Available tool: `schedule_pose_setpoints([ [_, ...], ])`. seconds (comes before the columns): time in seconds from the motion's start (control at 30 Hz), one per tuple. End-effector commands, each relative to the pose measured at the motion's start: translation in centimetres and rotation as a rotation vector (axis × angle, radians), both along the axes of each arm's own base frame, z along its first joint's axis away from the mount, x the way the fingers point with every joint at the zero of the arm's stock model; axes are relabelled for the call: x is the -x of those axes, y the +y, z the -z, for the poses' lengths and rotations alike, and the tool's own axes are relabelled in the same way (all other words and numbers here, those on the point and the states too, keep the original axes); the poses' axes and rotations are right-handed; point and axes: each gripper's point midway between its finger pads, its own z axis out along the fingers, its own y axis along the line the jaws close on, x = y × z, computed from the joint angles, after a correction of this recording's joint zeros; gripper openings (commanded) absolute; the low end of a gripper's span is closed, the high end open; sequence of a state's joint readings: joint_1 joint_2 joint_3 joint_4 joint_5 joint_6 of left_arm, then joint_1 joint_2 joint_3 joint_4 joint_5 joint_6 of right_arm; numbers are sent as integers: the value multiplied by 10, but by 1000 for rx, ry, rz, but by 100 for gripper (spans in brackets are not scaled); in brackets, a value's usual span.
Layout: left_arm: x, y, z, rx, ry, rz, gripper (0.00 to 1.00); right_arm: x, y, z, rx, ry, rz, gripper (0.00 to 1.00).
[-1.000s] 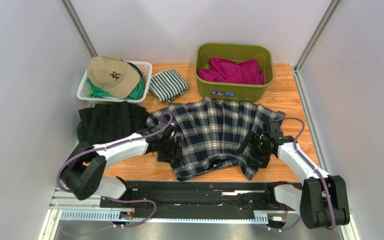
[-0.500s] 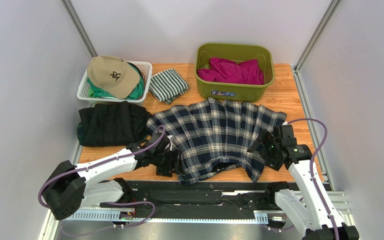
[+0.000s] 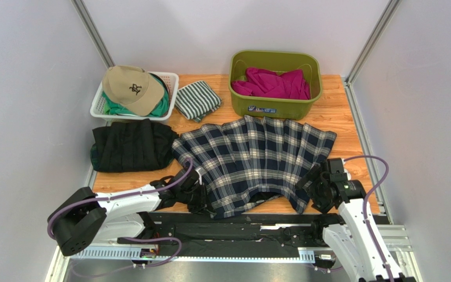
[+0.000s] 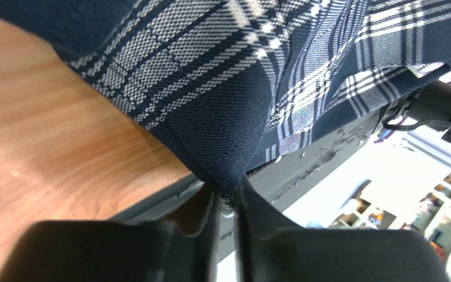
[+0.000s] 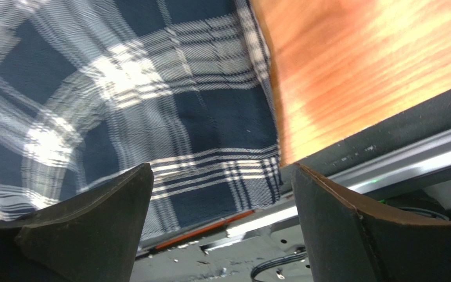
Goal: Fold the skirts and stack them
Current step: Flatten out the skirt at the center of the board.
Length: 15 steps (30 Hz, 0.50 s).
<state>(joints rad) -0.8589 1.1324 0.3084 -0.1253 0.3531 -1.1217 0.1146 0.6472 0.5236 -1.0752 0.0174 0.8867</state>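
A navy-white-grey plaid pleated skirt [image 3: 254, 158] lies spread over the middle of the wooden table [image 3: 339, 111]. At its near left corner my left gripper [image 3: 205, 202] is shut on the hem; the left wrist view shows the plaid corner [image 4: 222, 135] pinched between the two black fingers [image 4: 201, 232]. My right gripper [image 3: 311, 191] is open over the skirt's near right corner [image 5: 210, 147], with cloth below its wide-apart fingers [image 5: 110, 211] and nothing between them. A dark folded skirt [image 3: 131, 145] lies at the left of the table.
A white basket [image 3: 169, 88] with a tan cap [image 3: 131, 88] stands at the back left. Next to it lies a green-and-white striped folded cloth [image 3: 197, 100]. A green bin [image 3: 272, 103] holding magenta cloth stands at the back. The black rail [image 3: 251, 226] runs along the near table edge.
Both arms have drawn back toward the near edge and the plaid skirt has spread out flatter. My left gripper has gone from open to shut on the skirt's near left corner.
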Motion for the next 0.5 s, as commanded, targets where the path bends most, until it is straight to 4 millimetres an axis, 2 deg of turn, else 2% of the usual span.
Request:
schedule_pose_setpoints([
  [0.0, -27, -17, -18, 58, -109, -53, 0, 12, 10, 29, -56, 120, -2, 89],
  [0.13, -34, -9, -19, 9, -135, -97, 0, 6, 26, 40, -141, 136, -23, 83],
  [0.23, -35, 1, -18, -25, -140, -132, 0, 5, 30, 48, -163, 131, -25, 72],
  [0.3, -36, 4, -23, -29, -154, -142, 0, 3, 33, 51, -179, 120, -16, 59],
  [0.33, -39, 6, -24, -35, -165, -152, 0, -2, 32, 50, -178, 99, -15, 33],
  [0.37, -39, 12, -24, -59, -162, -160, 0, -4, 30, 49, -163, 90, -20, 23],
  [0.4, -43, 13, -33, -47, -182, -167, 0, -13, 25, 39, -128, 60, -19, 14],
  [0.43, -48, 17, -36, -54, -199, -180, 0, -17, 23, 31, -115, 42, -30, 0],
  [0.47, -48, 22, -37, -69, -197, -181, 0, -24, 22, 18, -97, 2, -67, 0],
])
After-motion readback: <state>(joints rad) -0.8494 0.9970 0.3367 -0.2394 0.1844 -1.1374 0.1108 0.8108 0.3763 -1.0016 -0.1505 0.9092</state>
